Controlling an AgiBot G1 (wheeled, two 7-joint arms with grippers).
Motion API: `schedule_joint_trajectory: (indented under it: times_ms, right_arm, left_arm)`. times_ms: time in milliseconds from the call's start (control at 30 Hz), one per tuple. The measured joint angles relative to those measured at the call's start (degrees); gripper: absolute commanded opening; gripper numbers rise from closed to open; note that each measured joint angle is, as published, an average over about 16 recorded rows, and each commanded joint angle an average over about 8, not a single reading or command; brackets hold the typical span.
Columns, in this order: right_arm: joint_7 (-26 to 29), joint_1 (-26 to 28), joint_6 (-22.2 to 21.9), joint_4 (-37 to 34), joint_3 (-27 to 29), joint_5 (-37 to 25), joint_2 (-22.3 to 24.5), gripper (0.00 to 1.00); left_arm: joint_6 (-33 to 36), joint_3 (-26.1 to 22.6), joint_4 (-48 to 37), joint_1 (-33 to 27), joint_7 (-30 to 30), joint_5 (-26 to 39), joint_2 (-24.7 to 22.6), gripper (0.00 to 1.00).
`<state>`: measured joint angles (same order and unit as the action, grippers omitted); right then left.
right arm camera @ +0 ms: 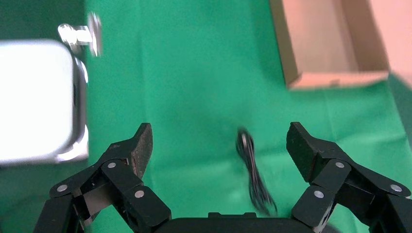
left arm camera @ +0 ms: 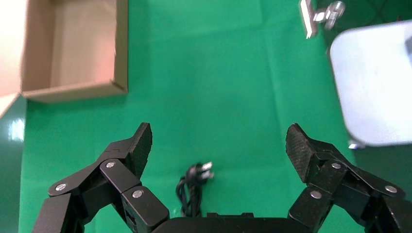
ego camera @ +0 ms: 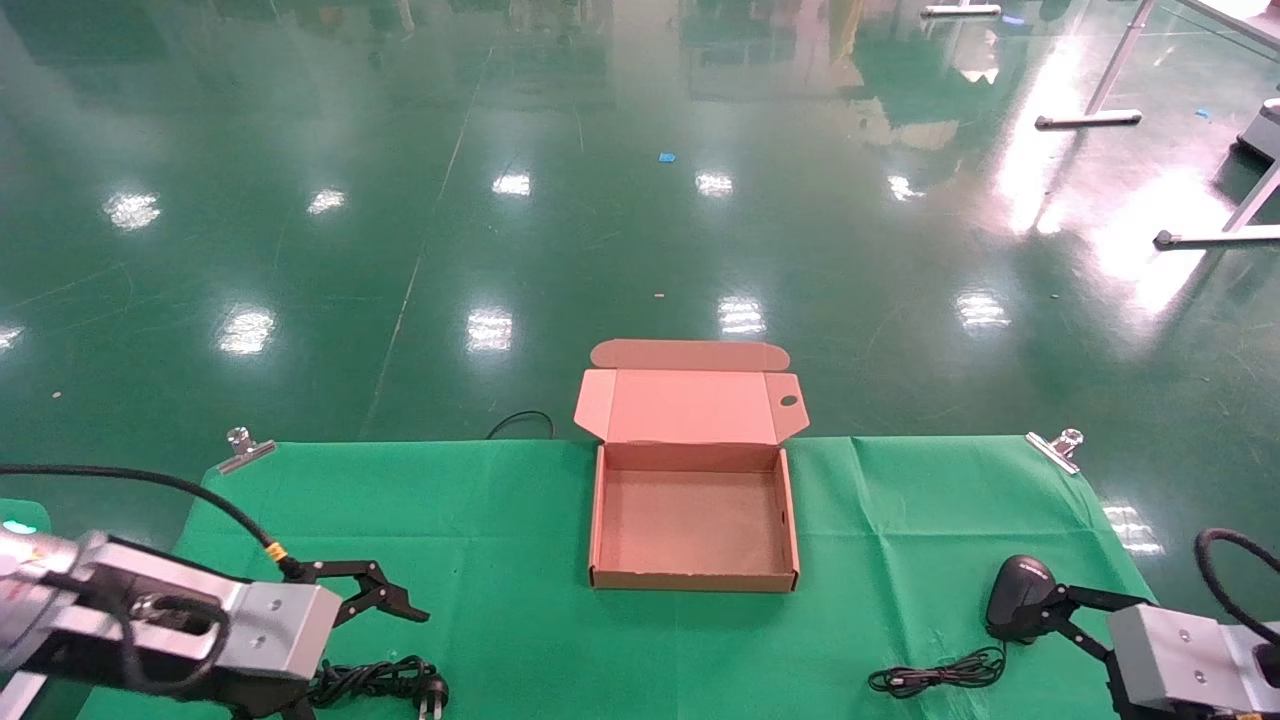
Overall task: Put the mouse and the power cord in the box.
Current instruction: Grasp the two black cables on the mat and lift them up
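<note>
The box [ego camera: 690,578] lies open and empty at the table's middle, its lid folded back; it also shows in the left wrist view [left arm camera: 73,90] and the right wrist view [right arm camera: 335,80]. The power cord [ego camera: 385,682] is bundled at the front left, plug toward the middle. My left gripper [ego camera: 385,598] hovers open just behind and above it, and the power cord [left arm camera: 194,187] lies low between the spread fingers. The mouse [ego camera: 1012,590] rests at the front right, its thin cable [ego camera: 940,675] coiled in front. My right gripper [ego camera: 1045,608] is open beside the mouse, over the cable [right arm camera: 252,170].
A green cloth [ego camera: 480,520] covers the table, held by metal clips at the far left [ego camera: 245,447] and far right [ego camera: 1060,447] corners. A loose black cable [ego camera: 520,420] lies on the floor behind the table. Shiny green floor lies beyond.
</note>
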<state>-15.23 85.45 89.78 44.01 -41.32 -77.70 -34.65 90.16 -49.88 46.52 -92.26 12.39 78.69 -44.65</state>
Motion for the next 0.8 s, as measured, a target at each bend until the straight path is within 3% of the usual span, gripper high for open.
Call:
schedule_joint_trajectory:
  times_ms: [233, 467, 800]
  right_arm:
    - [-8.9, 5.93, -3.64, -10.59, -5.52, -10.25, -6.19, 1.0]
    - [-16.84, 8.8, -10.5, -20.0, -9.56, -18.66, -13.68, 1.0]
    - [-24.73, 8.64, -21.56, -30.62, -12.02, -23.67, -22.71, 1.0]
  left_arm:
    - [-1.87, -4.26, -14.08, -3.7, 8.53, 5.33, -6.44, 1.0]
    - [-8.5, -6.05, -26.86, -4.3, 14.92, 8.74, -11.89, 1.0]
    - [-21.86, -6.98, -38.25, -2.63, 19.62, 11.42, -17.28, 1.0]
